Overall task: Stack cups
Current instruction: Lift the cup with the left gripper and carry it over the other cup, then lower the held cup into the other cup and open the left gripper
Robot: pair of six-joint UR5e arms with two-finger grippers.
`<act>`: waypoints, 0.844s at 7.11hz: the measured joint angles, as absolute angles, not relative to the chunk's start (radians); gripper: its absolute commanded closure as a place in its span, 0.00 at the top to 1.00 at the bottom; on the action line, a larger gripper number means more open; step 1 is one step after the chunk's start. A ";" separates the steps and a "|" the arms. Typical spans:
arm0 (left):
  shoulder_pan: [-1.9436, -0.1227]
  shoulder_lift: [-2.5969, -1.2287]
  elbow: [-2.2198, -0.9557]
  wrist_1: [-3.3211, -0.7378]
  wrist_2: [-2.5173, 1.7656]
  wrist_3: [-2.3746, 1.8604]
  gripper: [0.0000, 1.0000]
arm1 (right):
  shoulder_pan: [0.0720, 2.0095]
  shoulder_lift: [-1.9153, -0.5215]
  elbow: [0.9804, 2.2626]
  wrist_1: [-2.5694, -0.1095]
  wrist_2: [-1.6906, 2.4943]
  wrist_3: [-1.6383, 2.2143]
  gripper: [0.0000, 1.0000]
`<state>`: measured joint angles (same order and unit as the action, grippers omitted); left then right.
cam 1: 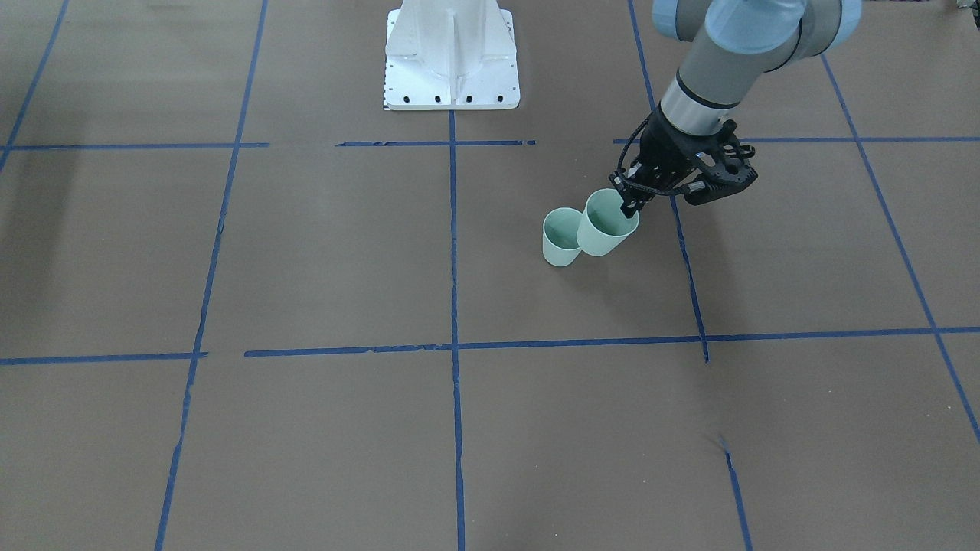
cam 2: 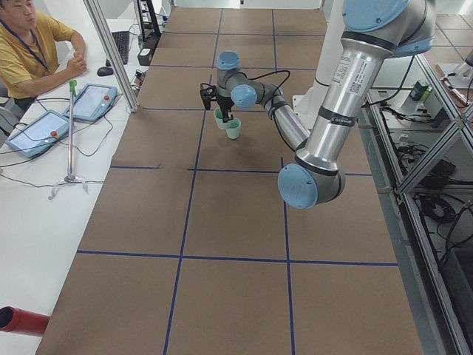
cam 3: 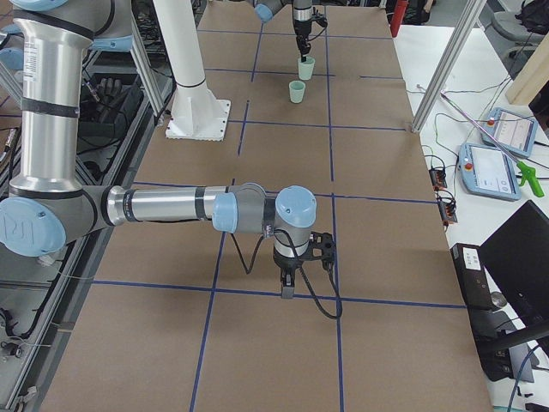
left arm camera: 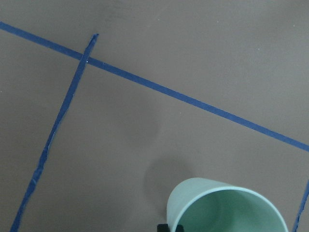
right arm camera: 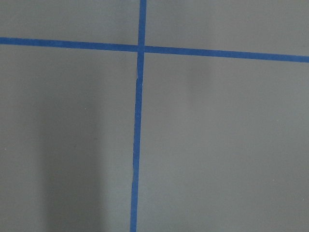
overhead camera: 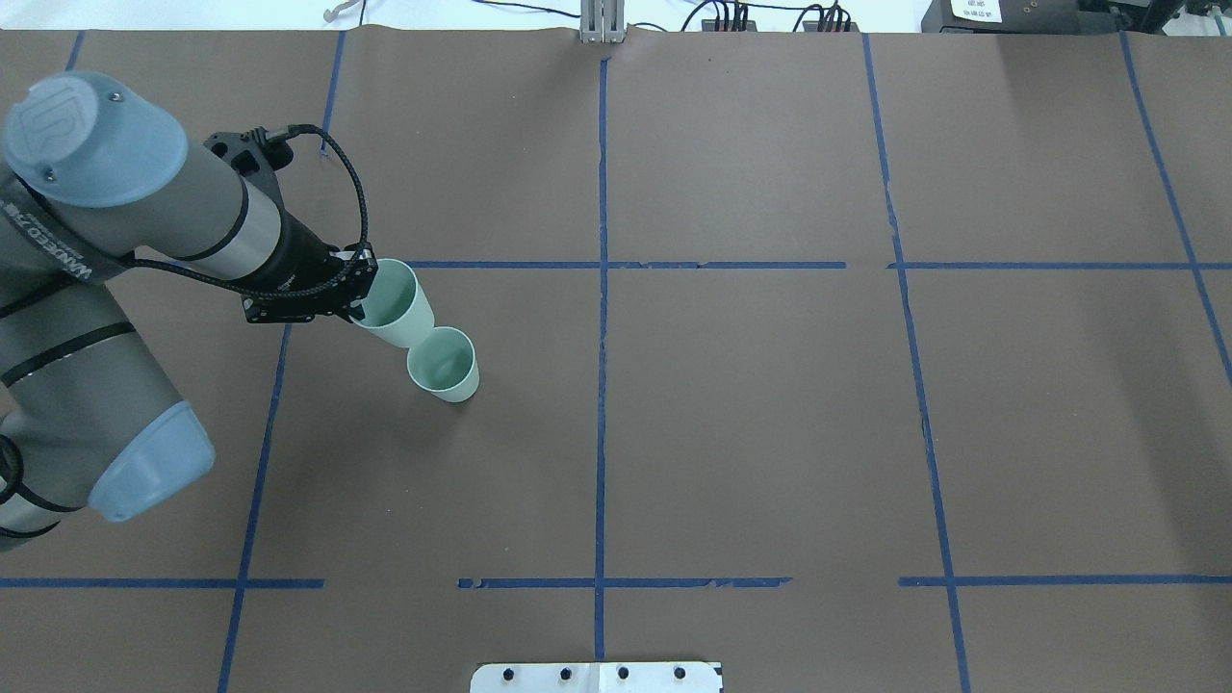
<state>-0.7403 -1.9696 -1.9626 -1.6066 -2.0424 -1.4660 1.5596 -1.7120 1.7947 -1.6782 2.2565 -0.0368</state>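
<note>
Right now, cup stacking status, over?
Left gripper jaws shut on raised cup. Second cup upright beside it, unstacked. Right gripper away, state unclear. Nothing between cups.

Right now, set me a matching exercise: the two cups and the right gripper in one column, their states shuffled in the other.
Things:
1. cup one
2. cup two
3. right gripper

States:
a. over blue tape lines, away from both cups
b. pinched at the rim by the left gripper
c. standing free on the table

Pairs: 1-b, 2-c, 3-a.
</note>
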 measured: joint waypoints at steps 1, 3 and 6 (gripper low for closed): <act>-0.722 -1.979 -1.966 -1.590 -2.029 -1.483 0.00 | 1.560 -1.712 1.795 -1.678 2.256 -0.037 1.00; -0.699 -1.992 -1.967 -1.579 -2.021 -1.495 0.00 | 1.560 -1.712 1.795 -1.678 2.256 -0.037 1.00; -0.682 -2.006 -1.961 -1.577 -2.020 -1.497 0.99 | 1.560 -1.712 1.795 -1.678 2.256 -0.037 1.00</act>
<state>-0.6816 -2.0056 -1.9607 -1.5770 -2.0199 -1.4971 1.5598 -1.7119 1.7947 -1.6782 2.2565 -0.0368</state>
